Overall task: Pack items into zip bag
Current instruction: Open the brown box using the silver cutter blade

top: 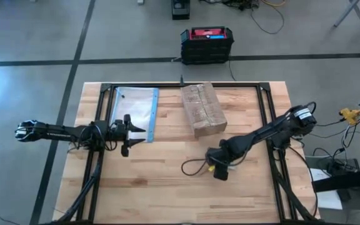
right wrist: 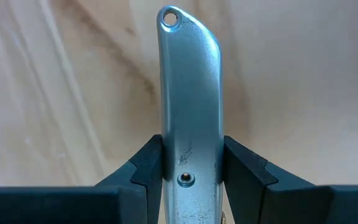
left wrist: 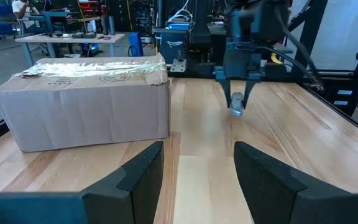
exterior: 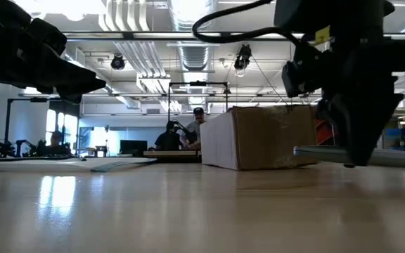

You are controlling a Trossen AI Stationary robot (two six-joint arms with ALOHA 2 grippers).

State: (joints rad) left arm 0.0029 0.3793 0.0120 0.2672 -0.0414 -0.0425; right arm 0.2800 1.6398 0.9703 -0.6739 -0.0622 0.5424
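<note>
A slim grey metal tool (right wrist: 189,112) is clamped between the fingers of the right claw (top: 220,173), low over the tabletop (top: 167,181), on the near side of the cardboard box (top: 202,109). The left claw (top: 137,132) is held with its fingers parted and empty, at the near edge of the zip bag (top: 135,109), which lies flat just left of the box. The items can be made out. The tool should be kept level and carried slowly toward the bag mouth.

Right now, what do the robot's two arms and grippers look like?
Both arms are dark, slim and jointed. The left gripper has two blocky matte dark fingers. The right gripper shows a yellow tag near its wrist and a black cable looping beside it; its arm carries a white ring marking.
</note>
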